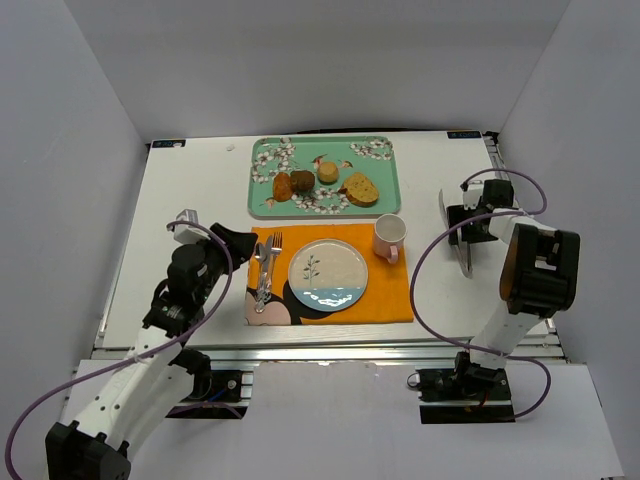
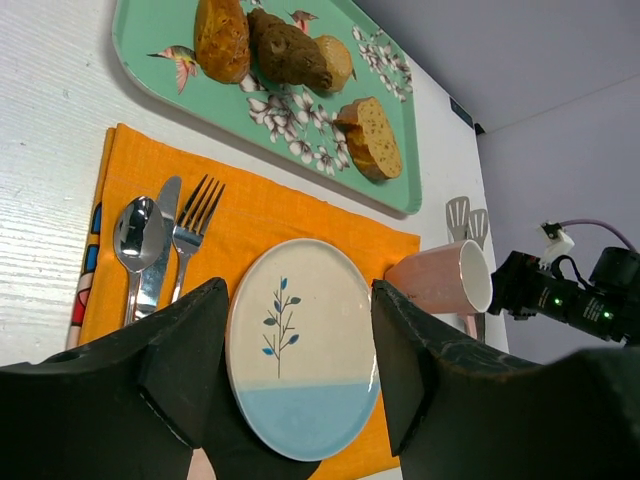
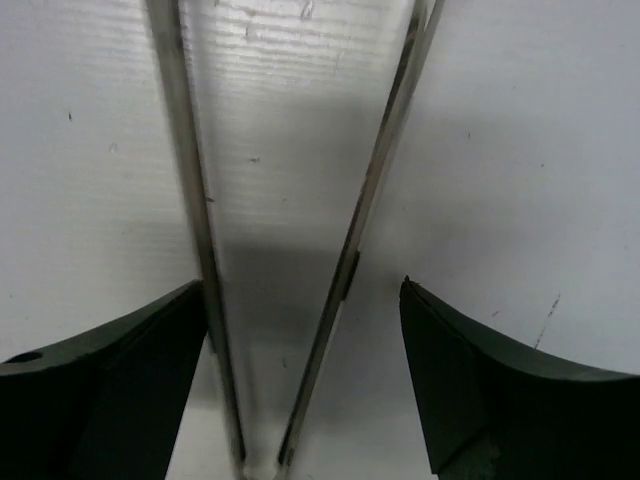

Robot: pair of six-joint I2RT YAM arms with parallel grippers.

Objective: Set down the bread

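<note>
The bench [image 3: 520,150] is seen as matt white and finely ribbed. The mat [image 2: 300,210] is shown as orange woven cloth. Mirror-bright polished metal is shown by the spoon [image 2: 138,235], duller metal by the tongs [image 3: 190,200]. The plate [image 2: 310,330] is glazed and glossy; the bread [image 2: 337,60] is matt-crusted.

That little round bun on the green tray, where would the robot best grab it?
Probably across its rounded sides, coming straight down. The bread sits low on the tray, with the dark brown piece close beside it and the bread slice near another side, so a sideways approach would likely bump them. Its small dome has no handle.
</note>
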